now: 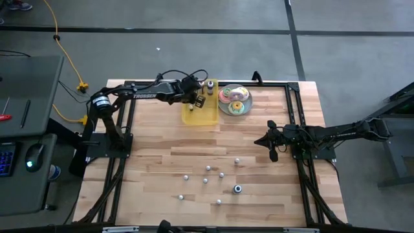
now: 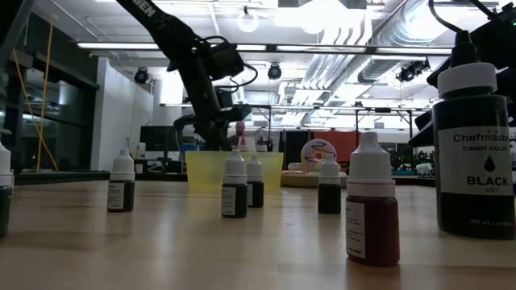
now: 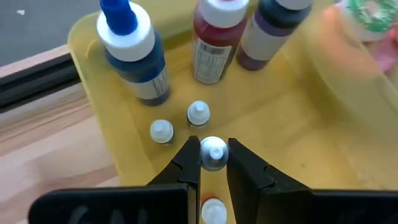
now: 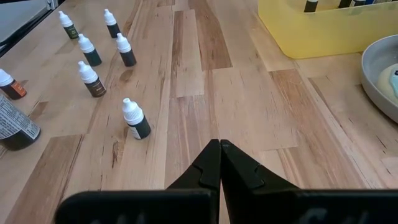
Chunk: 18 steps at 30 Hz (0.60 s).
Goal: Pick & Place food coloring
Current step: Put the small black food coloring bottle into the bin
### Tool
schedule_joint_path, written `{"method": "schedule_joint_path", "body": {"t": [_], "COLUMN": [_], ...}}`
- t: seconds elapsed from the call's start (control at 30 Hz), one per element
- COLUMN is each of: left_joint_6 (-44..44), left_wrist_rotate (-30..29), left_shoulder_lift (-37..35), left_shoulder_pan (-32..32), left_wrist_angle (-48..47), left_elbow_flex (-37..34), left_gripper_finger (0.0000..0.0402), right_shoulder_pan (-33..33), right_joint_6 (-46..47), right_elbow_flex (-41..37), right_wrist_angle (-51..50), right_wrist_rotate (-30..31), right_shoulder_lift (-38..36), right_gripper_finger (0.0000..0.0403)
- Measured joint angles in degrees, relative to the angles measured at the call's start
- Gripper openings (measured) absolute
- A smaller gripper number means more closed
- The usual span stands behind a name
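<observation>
Left wrist view, left tool (image 3: 214, 163) gripping upright food coloring bottle (image 3: 214, 153), cap up

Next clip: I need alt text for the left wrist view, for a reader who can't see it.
The left gripper has its jaws shut on the white cap of a small food coloring bottle inside the yellow tray. Two more small bottles stand just beyond, with three larger bottles, blue, red and purple, behind them.

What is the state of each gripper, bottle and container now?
Left gripper: shut on small white-capped bottle, over yellow plastic tray.
Right gripper: shut, empty, above wooden table.
Small dropper bottles: upright on table.
Three larger bottles: upright in tray.
</observation>
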Motion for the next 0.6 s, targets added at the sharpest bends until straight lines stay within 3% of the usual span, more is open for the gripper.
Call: {"method": "schedule_joint_path", "body": {"t": [0.23, 0.6], "left_joint_6": [-1.4, -3.1], "left_wrist_rotate": [2.7, 0.5], "left_shoulder_lift": [3.8, 5.1], "left_shoulder_pan": [-0.1, -0.1], "left_wrist_angle": [2.3, 1.6], "left_elbow_flex": [0.0, 0.0], "left_gripper_finger": [0.0037, 0.0037], "right_shoulder_pan": [0.0, 0.0], "right_joint_6": [0.0, 0.0], "right_elbow_flex": [0.0, 0.0], "right_wrist_angle": [0.0, 0.0], "right_wrist_rotate": [0.0, 0.0], "right_shoulder_lift": [0.0, 0.0], "right_gripper_finger": [0.0, 0.0]}}
